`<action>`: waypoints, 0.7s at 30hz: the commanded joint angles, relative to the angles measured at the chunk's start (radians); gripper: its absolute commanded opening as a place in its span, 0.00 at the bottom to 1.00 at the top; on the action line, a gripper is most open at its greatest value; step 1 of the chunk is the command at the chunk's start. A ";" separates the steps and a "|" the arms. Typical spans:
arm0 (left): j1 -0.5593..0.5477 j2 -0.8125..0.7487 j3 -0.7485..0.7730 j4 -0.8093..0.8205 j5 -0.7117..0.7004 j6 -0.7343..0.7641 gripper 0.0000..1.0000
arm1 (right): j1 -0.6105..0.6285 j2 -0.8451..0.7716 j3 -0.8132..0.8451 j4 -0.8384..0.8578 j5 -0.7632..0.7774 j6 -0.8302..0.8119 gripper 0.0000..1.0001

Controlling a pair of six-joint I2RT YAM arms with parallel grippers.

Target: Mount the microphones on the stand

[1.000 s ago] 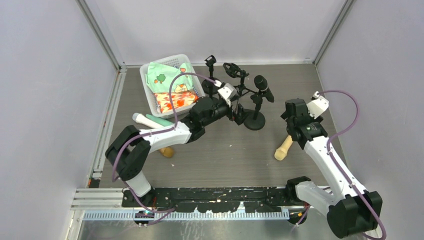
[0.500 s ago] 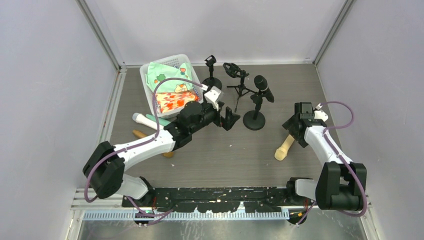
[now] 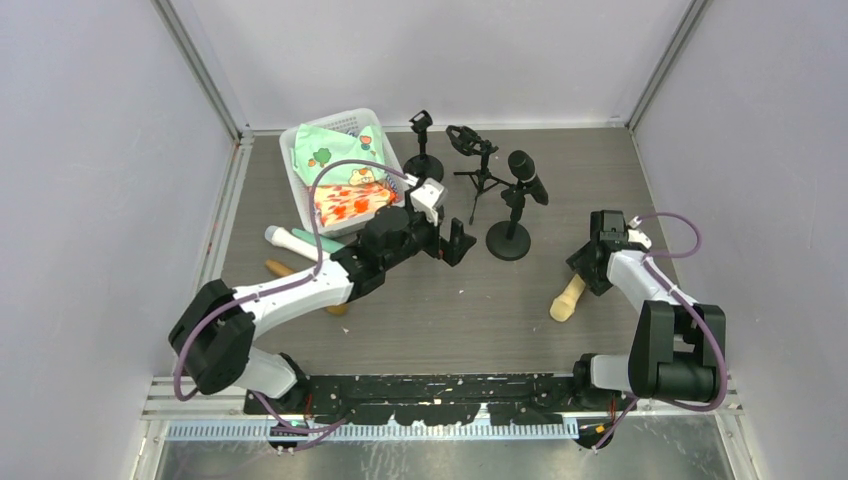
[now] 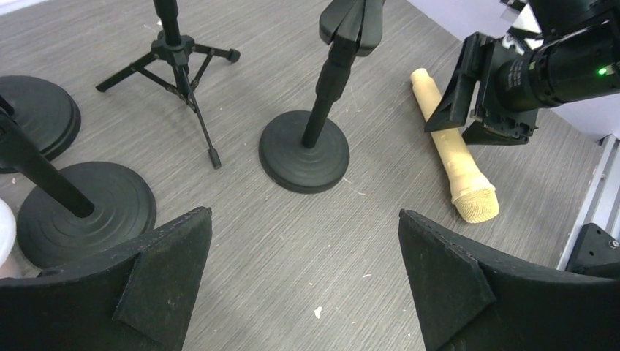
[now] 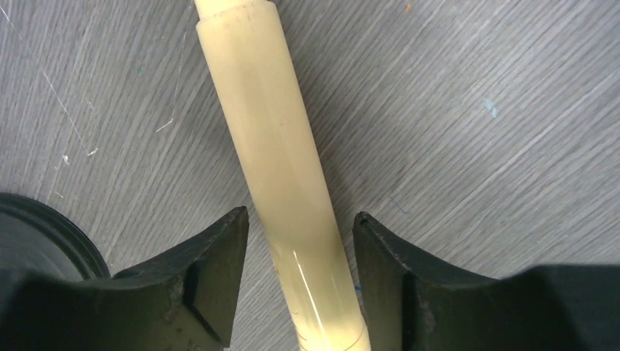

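On the grey wood-grain tabletop (image 3: 450, 310) were a cream microphone (image 3: 567, 298), black microphone (image 3: 527, 176), white microphone (image 3: 284, 240), mint-green microphone (image 3: 303, 237) and brown microphone (image 3: 280, 267); the stand (image 3: 509, 243) was black.

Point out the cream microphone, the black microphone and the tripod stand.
cream microphone (image 4: 455, 157), left wrist view, middle of its handle.
black microphone (image 3: 528, 177), top view, middle of its body.
tripod stand (image 4: 176, 52), left wrist view, hub where the legs meet.

Left arm (image 3: 300, 285) drawn back from the stands (image 3: 510, 243), right arm (image 3: 640, 275) lowered to the counter (image 3: 470, 310), jaws narrowed astride the cream microphone (image 3: 567, 298).
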 commanded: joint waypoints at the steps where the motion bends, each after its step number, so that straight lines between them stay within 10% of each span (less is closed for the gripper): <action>1: -0.010 0.055 -0.010 0.084 -0.005 0.004 0.99 | -0.013 0.015 -0.010 0.066 -0.018 0.000 0.55; 12: -0.102 0.371 0.055 0.492 -0.114 0.079 0.97 | -0.015 -0.201 -0.010 0.098 -0.047 -0.023 0.02; 21: -0.118 0.642 0.244 0.613 -0.256 0.072 0.88 | -0.015 -0.507 0.165 -0.062 -0.077 -0.068 0.01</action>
